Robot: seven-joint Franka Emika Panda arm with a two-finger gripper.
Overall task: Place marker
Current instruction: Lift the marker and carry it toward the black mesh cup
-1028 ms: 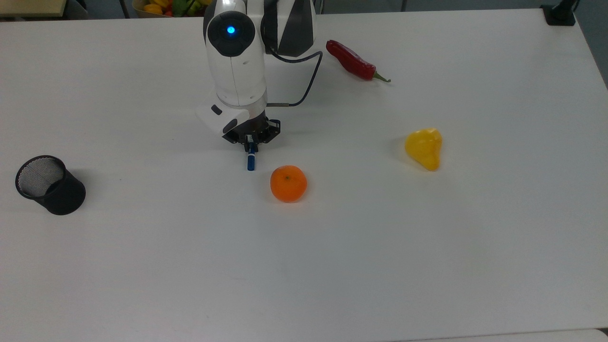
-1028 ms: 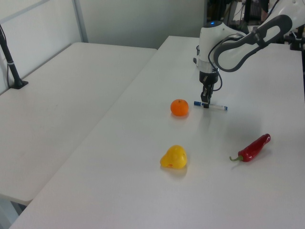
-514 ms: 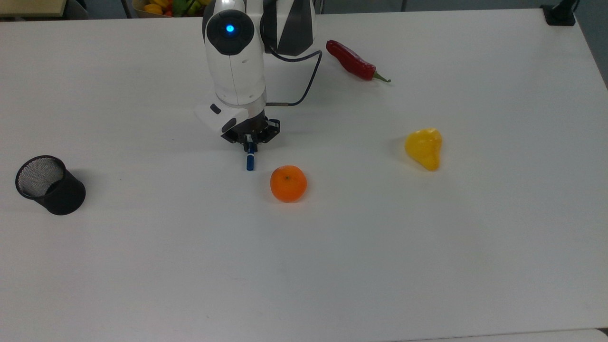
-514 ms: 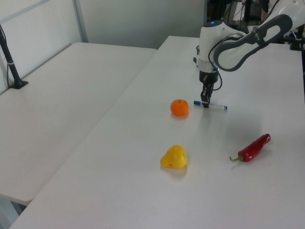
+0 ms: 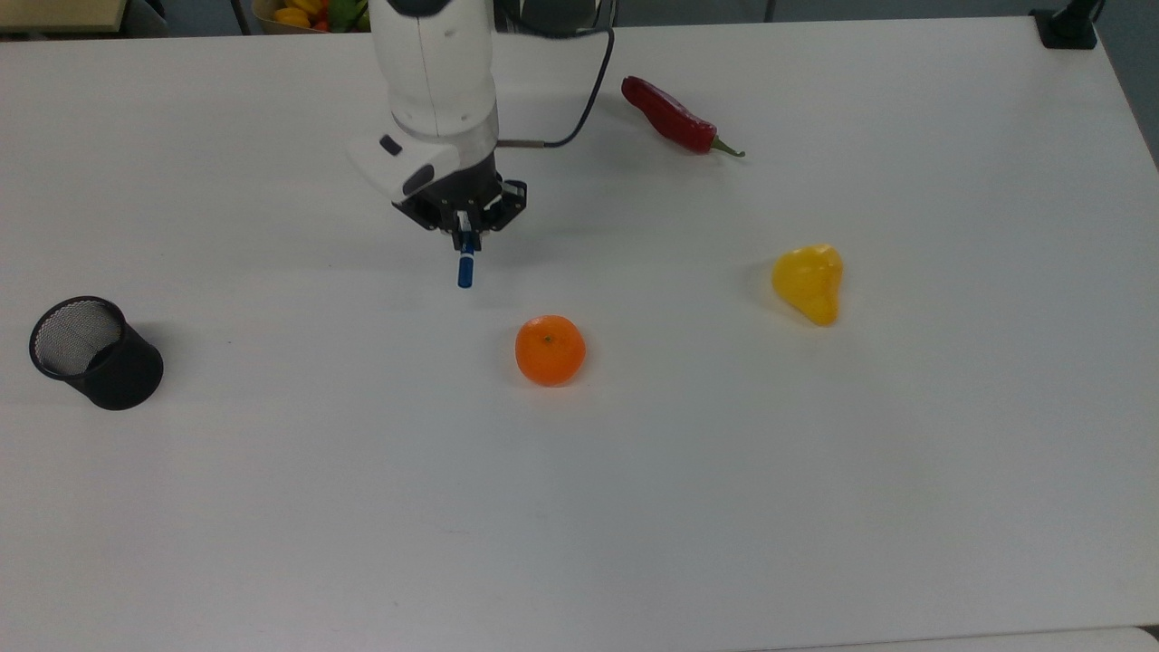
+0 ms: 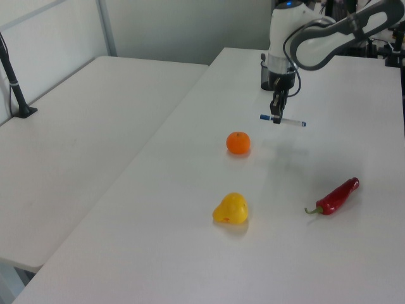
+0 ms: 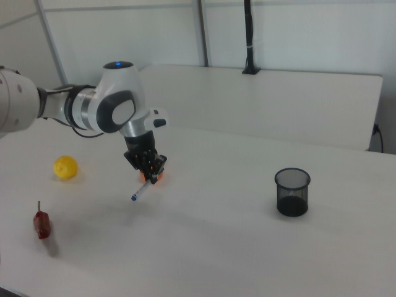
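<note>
My gripper (image 5: pixel 465 237) is shut on the marker (image 5: pixel 465 270), a slim white pen with blue ends. In the left view the marker (image 6: pixel 292 121) hangs level in the air, gripped near its blue-capped end by the gripper (image 6: pixel 276 119), clear above the white table (image 5: pixel 634 498). In the right view the marker (image 7: pixel 139 192) slants down from the gripper (image 7: pixel 150 176), with its shadow on the table below. The orange (image 5: pixel 550 349) lies on the table to the lower right of the gripper in the top view.
A black mesh cup (image 5: pixel 95 353) stands upright near the top view's left edge, far from the gripper. A red chili pepper (image 5: pixel 675 116) lies at the back. A yellow pepper (image 5: pixel 809 282) lies to the right. A bowl of fruit (image 5: pixel 308 13) sits beyond the table's far edge.
The gripper has risen with the marker, lifting it off the table. It has also shifted toward the top view's top and slightly left, away from the orange.
</note>
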